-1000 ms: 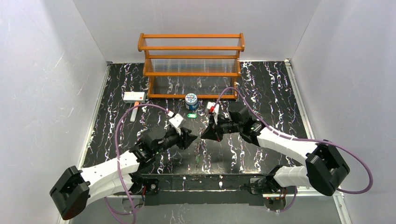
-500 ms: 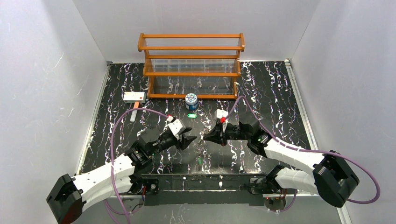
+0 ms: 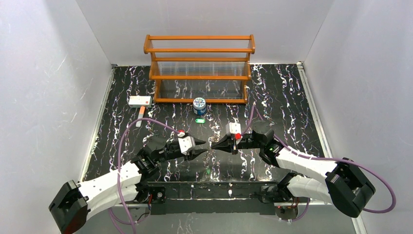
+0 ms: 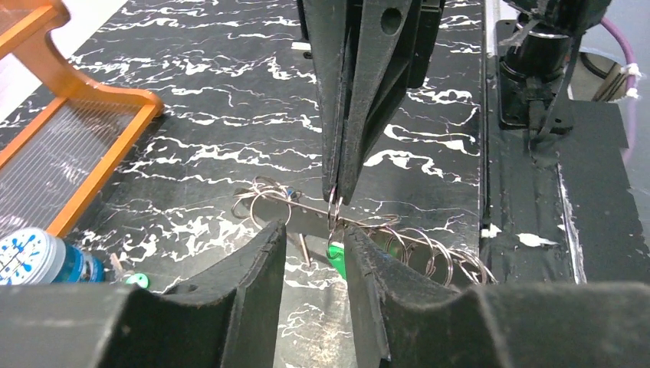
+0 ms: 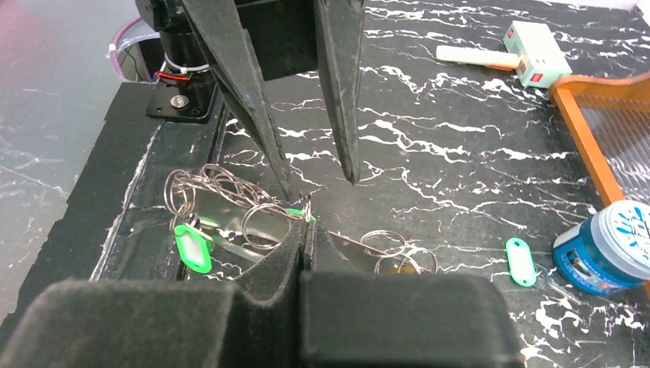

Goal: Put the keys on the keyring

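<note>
The keyring [image 4: 305,218] is a flat pale strip strung with several wire rings, hanging just over the table. My right gripper [image 5: 306,222] is shut on one small ring of the keyring [image 5: 230,208]. In the top view it [image 3: 215,145] meets my left gripper [image 3: 202,146] tip to tip. My left gripper [image 4: 314,239] stands open round the spot below that pinched ring, and a green key tag [image 4: 335,257] touches its right finger [image 4: 372,264]. A second green tag [image 5: 192,247] hangs at the strip's end. One more green key [image 3: 198,121] lies loose on the table.
A blue-and-white can [image 3: 199,105] stands just behind the loose key, in front of an orange wooden rack [image 3: 199,68]. A white box with a red mark [image 3: 140,101] and a white-orange stick [image 3: 140,116] lie at the back left. The black base plate [image 3: 214,187] borders the near edge.
Both wrists have risen slightly and come nearer the front edge. My left gripper still has its tips close to the right gripper's tips. The right jaws stayed shut.
</note>
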Tool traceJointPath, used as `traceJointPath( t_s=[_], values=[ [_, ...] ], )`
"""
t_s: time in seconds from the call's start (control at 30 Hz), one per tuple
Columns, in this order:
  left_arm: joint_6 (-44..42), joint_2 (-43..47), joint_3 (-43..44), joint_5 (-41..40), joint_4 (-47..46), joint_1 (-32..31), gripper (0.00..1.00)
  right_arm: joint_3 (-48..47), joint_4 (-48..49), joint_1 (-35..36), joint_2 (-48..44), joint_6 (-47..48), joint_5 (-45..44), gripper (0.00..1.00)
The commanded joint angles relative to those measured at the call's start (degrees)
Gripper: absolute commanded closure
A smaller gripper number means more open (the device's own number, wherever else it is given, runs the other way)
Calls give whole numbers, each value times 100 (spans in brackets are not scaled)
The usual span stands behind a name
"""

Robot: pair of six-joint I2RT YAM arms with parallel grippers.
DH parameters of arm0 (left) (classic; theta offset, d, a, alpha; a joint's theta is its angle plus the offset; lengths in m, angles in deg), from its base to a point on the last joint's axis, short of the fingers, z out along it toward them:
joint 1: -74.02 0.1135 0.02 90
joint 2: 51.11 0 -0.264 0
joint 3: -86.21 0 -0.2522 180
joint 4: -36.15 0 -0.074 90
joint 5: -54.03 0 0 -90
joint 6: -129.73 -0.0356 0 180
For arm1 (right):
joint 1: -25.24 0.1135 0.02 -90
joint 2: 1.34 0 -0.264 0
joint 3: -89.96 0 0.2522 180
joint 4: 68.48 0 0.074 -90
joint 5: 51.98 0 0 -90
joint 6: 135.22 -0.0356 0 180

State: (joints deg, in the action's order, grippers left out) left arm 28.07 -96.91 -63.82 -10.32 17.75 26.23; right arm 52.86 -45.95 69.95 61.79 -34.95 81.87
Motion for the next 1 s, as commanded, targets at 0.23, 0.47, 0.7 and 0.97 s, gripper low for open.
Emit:
traceJointPath(
  t_s=[0.23,0.47,0.7,0.97],
  values=[
    [-169,-535,49,593,-659,2,85,-75,492,25,-38,284,423,99],
    [-17,-501,66,328,-671,1,100,-31,492,29,-65,272,333,99],
    [83,-211,190,-67,-317,6,100,-118,64,30,-192,448,-84,63],
    [-627,-333,1104,-331,1661,-2,100,-377,-213,32,-289,489,-683,37]
  ],
)
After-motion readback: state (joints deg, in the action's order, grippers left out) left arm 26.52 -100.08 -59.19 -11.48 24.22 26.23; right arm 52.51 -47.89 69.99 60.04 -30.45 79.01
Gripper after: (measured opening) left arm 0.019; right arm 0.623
